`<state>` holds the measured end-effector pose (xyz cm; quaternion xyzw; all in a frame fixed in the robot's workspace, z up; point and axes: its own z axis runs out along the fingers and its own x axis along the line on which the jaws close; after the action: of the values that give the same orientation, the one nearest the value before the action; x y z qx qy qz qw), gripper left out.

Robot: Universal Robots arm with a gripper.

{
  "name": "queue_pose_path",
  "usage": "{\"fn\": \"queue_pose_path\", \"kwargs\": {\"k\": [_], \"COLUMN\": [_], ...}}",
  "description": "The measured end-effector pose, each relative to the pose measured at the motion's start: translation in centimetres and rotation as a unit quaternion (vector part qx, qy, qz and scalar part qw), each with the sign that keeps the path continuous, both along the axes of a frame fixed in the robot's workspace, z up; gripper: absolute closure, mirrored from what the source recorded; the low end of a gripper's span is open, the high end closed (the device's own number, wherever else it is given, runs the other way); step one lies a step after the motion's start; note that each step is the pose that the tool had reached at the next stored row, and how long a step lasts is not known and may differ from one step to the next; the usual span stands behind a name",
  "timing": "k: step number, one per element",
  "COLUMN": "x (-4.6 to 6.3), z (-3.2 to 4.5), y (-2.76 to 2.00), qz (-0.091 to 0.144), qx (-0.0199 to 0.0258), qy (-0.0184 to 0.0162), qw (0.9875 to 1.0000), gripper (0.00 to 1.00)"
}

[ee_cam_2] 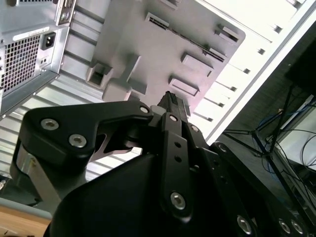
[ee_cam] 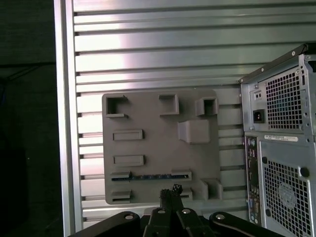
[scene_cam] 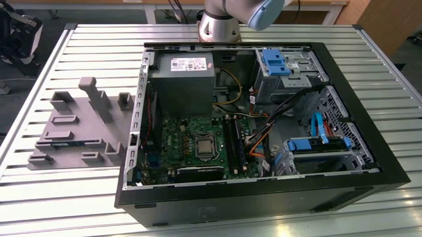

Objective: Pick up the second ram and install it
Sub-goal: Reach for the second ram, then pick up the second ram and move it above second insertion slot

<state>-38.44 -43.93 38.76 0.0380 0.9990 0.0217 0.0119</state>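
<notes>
In the exterior view, an open computer case [scene_cam: 264,197] lies on its side on the slatted metal counter [scene_cam: 79,44]. The arm [scene_cam: 221,22] rises from the counter at the case's twelve o'clock. Inside the case, the power supply [scene_cam: 181,81] sits at twelve o'clock of the green motherboard [scene_cam: 178,133]. The silver processor [scene_cam: 203,146] is near the board's middle, and the black memory slots [scene_cam: 235,140] run just beside it at its three o'clock. A grey fixture tray [scene_cam: 76,111] lies on the counter at the case's nine o'clock. The second ram [scene_cam: 69,143] stands on edge in the tray as a thin blue strip, at about seven o'clock of the tray's middle.

In the second wrist view, the hand [ee_cam_2: 173,101] is clenched with nothing between its fingers. Beyond its tip lie the fixture tray [ee_cam_2: 148,54] and the case's rear panel [ee_cam_2: 24,54].

In the first wrist view, the second ram [ee_cam: 148,177] is seated between two low holders of the fixture tray [ee_cam: 158,148]. The hand [ee_cam: 170,191] shows its tips pressed together and empty. They are near the ram, with grey tray showing between them and it. The case's rear panel [ee_cam: 281,148] stands beside the tray.
</notes>
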Motion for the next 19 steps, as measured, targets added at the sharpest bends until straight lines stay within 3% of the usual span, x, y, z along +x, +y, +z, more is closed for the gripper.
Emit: {"fn": "queue_pose_path", "kwargs": {"k": [10,19], "x": [-1.0,-1.4], "z": [-0.42,-0.53], "y": [-0.06,-0.08], "qz": [0.0,0.0], "qx": [0.0,0.0], "qy": [0.0077,0.0086], "qw": [1.0,1.0], "gripper": [0.89,0.89]}}
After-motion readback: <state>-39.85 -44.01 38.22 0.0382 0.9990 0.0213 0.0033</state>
